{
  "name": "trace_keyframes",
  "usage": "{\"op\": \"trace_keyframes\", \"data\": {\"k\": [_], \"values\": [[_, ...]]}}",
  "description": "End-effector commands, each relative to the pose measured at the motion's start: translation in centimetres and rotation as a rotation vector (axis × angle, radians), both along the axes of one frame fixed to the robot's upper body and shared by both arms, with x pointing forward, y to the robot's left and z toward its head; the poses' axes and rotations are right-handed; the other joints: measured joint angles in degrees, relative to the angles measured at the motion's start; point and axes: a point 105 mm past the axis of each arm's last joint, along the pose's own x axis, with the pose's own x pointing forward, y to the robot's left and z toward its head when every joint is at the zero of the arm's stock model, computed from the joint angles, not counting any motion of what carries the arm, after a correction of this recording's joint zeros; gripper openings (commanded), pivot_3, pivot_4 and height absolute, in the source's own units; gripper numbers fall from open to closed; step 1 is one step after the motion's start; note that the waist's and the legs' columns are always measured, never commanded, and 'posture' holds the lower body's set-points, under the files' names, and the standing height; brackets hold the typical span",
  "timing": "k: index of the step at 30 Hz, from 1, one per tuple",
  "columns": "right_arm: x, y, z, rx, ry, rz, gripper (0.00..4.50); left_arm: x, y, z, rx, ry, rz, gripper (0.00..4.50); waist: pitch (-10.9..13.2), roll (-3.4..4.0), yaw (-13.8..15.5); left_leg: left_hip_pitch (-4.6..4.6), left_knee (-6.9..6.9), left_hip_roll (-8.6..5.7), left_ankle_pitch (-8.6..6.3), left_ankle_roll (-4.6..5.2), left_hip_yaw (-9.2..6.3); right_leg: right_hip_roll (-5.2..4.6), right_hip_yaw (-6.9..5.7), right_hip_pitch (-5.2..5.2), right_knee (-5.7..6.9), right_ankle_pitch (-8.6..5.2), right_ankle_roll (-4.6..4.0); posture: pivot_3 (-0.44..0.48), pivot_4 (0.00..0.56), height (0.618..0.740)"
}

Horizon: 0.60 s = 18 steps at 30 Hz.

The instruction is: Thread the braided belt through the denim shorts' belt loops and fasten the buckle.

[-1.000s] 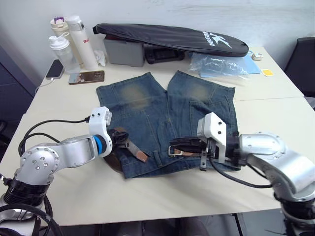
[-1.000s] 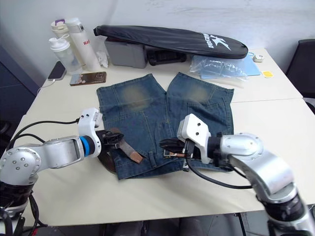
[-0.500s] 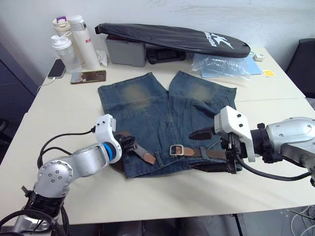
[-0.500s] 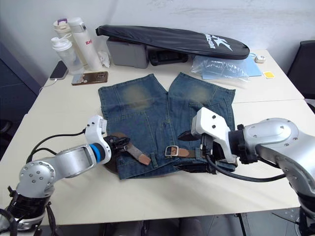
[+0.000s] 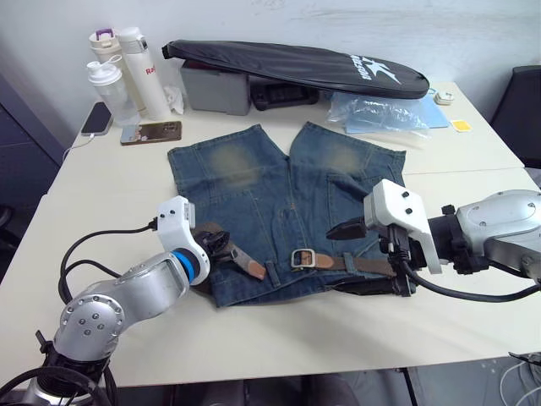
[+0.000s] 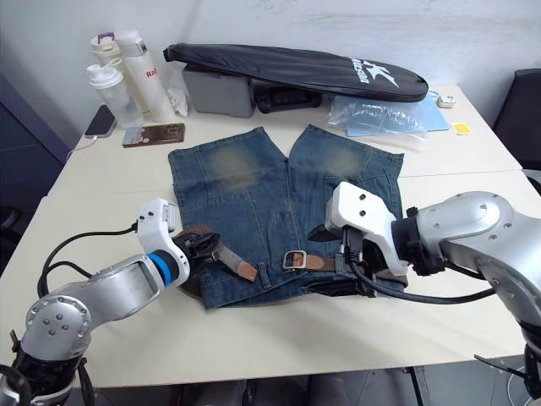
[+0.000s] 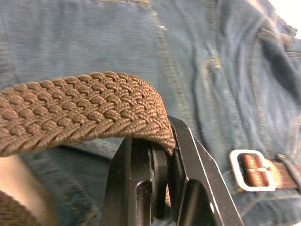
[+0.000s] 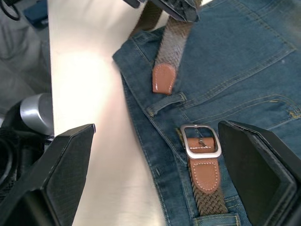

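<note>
The braided belt point(image 7: 84, 110) is clamped by the left gripper point(image 7: 160, 155) at 9 o'clock of the buckle point(image 8: 201, 141), while the right gripper point(image 8: 155, 183) is spread wide above it.

Bare table point(image 5: 279, 334) lies open before the denim shorts point(image 5: 283, 194); bottles point(image 5: 127, 72) and black bag point(image 5: 296, 63) crowd behind.

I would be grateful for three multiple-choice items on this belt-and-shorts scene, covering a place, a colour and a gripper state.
1. Where does the buckle lie?
A. on the denim shorts, near the waistband
B. on the bare table
C. on the black bag

2. What colour is the tab at the braided belt tip?
A. black
B. tan brown
C. white

3. What state is the left gripper in?
A. wide open over the table
B. shut on the braided belt
C. shut on a bottle

Answers: 1 A, the silver frame rests on blue denim; 2 B, the right wrist view shows a tan tip; 3 B, the black fingers pinch the woven strap.
</note>
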Motion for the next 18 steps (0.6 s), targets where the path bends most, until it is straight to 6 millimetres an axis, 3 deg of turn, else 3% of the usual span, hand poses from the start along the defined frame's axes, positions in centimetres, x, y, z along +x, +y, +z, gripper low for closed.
{"op": "trace_keyframes", "data": {"k": [1, 9, 14, 18], "values": [[0.2, 0.0, 1.0, -0.008, -0.063, 0.005, 4.46, -0.7, -0.5, 0.1, -0.018, -0.025, 0.007, 0.00, 0.00, -0.01, -0.03, 0.00, -0.01, 0.01, 0.00, 0.00, 0.01, 0.00, 0.01, 0.01, -0.02, 0.00, 0.00, 0.000, 0.150, 0.740], [0.5, -0.1, 1.7, -0.018, -0.081, -0.008, 4.46, -1.2, -1.8, -1.8, -0.079, 0.018, 0.038, 0.00, -0.01, 0.01, 0.05, 0.01, 0.02, -0.01, 0.00, 0.00, 0.02, 0.03, 0.03, 0.09, -0.13, 0.00, -0.01, 0.000, 0.150, 0.740], [0.3, 0.1, 2.1, -0.022, -0.067, 0.003, 4.46, -1.8, -1.8, -2.4, -0.097, 0.037, 0.101, 0.00, 0.00, 0.01, 0.04, 0.00, 0.00, 0.00, -0.02, 0.02, 0.01, 0.01, 0.03, 0.09, -0.14, 0.00, -0.01, 0.000, 0.150, 0.740], [0.3, 0.4, 2.3, -0.022, -0.055, 0.019, 4.46, -2.2, -0.6, -2.4, -0.090, 0.028, 0.206, 0.00, 0.02, -0.01, 0.00, 0.01, 0.02, 0.03, -0.03, 0.06, 0.01, -0.02, 0.03, 0.13, -0.19, 0.00, -0.01, 0.000, 0.150, 0.740]]}}
